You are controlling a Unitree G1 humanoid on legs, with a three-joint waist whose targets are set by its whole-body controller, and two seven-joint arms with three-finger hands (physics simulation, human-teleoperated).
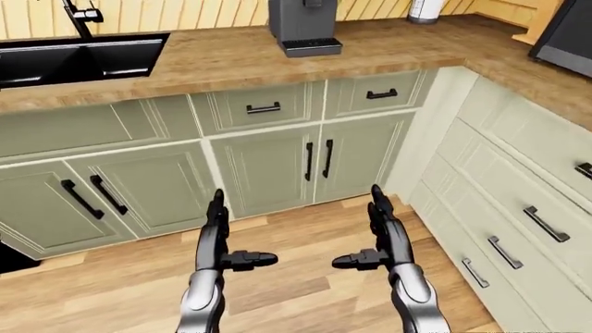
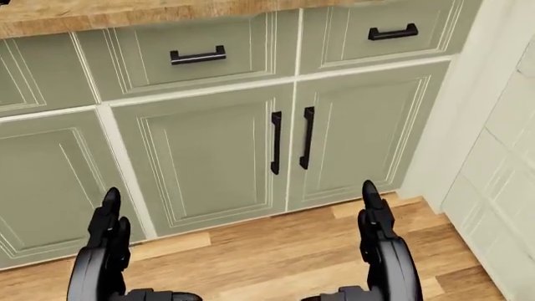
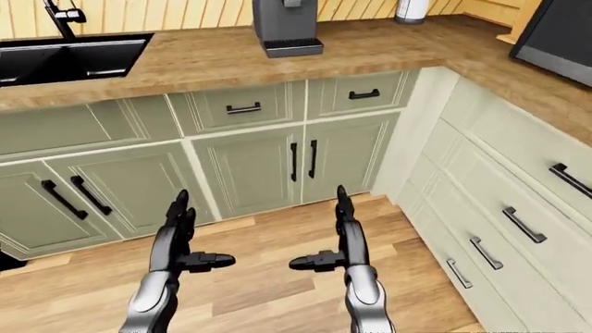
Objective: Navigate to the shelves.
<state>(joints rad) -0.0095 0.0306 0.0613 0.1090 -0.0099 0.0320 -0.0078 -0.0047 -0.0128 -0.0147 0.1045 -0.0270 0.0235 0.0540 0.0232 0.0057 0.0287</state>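
A wood-grain countertop [image 1: 370,55] runs along the top of the left-eye view and turns a corner down the right side. Its planked surface is warm and matte. Set into it at the far left is a black sink [image 1: 78,62] with a dark faucet [image 1: 81,15] above. To the right of the sink stands a grey, boxy coffee machine [image 1: 303,26] with a flat drip tray at its base. Further right along the countertop, at the top edge, is the bottom of a white cylindrical container [image 1: 425,8]. A dark flat appliance [image 1: 569,38] cuts into the top right corner.

Below the countertop are sage-green cabinets with framed panels. Two drawers [image 2: 188,56] carry straight black bar handles, and under them a pair of doors [image 2: 288,141] has two vertical black handles close together. Down the right side, below the countertop's return, is a drawer bank [image 1: 527,229] with slanted bar handles. The floor [image 1: 296,277] is light wooden plank.

The left hand [image 1: 218,239] and right hand [image 1: 381,236] are glossy black, held low over the floor below the paired doors. Their fingers [image 1: 377,205] are released and extended straight, thumbs pointing inward, grasping nothing.

The shelves do not show in any view, so their place relative to the fingers cannot be told.
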